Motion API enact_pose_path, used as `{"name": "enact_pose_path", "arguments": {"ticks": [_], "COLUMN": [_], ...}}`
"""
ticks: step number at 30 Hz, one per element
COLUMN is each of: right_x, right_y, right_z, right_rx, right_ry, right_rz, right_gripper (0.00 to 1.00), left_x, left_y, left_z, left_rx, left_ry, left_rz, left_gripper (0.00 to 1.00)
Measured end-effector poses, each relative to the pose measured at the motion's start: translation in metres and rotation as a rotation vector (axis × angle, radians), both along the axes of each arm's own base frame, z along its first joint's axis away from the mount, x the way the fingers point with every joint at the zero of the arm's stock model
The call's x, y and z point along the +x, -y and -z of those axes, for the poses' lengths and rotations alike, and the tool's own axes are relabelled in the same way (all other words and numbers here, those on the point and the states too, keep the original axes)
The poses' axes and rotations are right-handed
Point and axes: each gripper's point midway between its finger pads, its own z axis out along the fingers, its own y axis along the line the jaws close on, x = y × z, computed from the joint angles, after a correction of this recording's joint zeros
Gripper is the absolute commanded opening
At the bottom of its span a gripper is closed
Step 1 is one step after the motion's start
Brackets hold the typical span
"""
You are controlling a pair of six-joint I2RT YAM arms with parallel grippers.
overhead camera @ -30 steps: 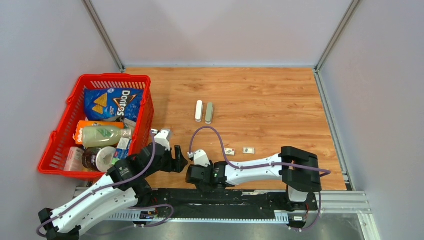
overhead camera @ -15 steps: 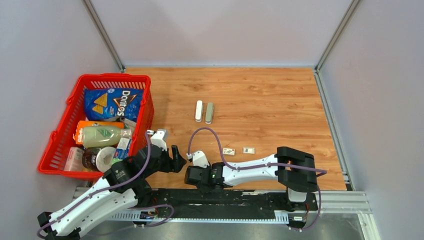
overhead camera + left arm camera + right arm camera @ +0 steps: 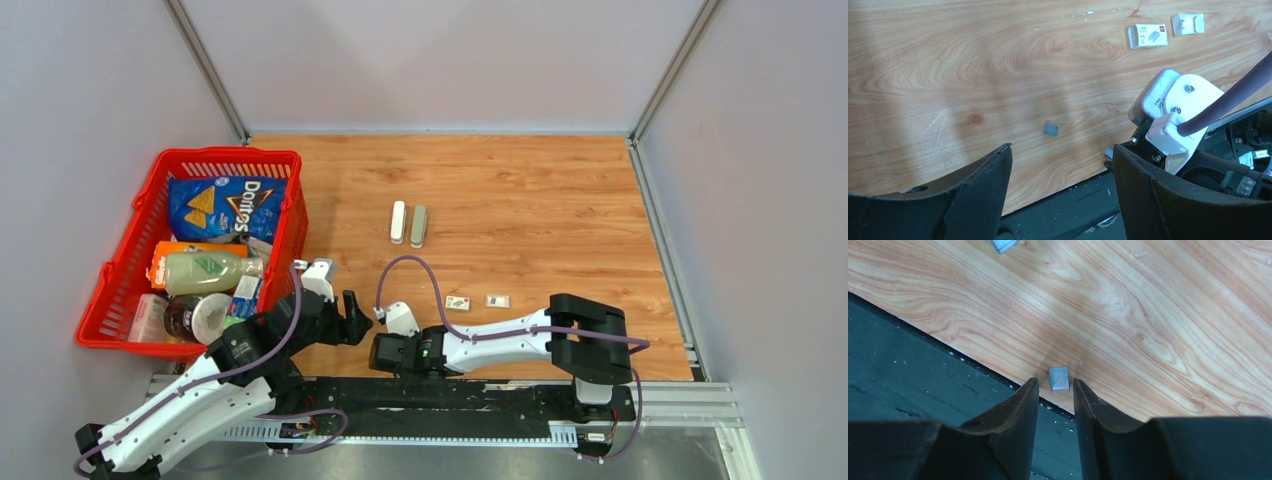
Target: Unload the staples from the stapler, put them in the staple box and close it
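Observation:
Two staplers show in the top view as slim bars side by side, one white (image 3: 398, 222) and one grey-green (image 3: 419, 226), at mid-table and far from both grippers. A short silvery strip of staples (image 3: 1059, 378) lies flat at the table's near edge. My right gripper (image 3: 1054, 381) stands open only a narrow gap, its tips on either side of that strip with a sliver of space each side. A second strip of staples (image 3: 1050, 129) lies on the wood just ahead of my left gripper (image 3: 1062, 147), which is wide open and holds nothing.
A red basket (image 3: 290, 160) full of groceries stands at the left. Two small whitish packets (image 3: 459, 302) (image 3: 497, 300) lie right of centre. The black base rail (image 3: 923, 350) runs directly below the table's near edge, under the right fingers.
The right jaws have narrowed around the strip at the table edge, and that arm has slid slightly left. The left arm drew back a little early on, then stayed put.

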Motion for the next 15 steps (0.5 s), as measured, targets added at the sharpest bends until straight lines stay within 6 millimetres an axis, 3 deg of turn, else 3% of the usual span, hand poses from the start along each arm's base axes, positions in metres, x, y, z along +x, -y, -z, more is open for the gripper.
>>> {"name": "enact_pose_path", "arguments": {"ticks": [15], "right_x": [0.0055], "right_y": [0.0025], "right_z": [-0.0002], "right_rx": [-0.01], "right_ry": [0.03], "right_rz": [0.012], "right_gripper": [0.17], "left_x": [0.0005], "left_y": [0.001], "left_z": [0.0034], "left_rx": [0.014], "left_ry": [-0.013], "left_rz": [0.001], "left_gripper": [0.81]}}
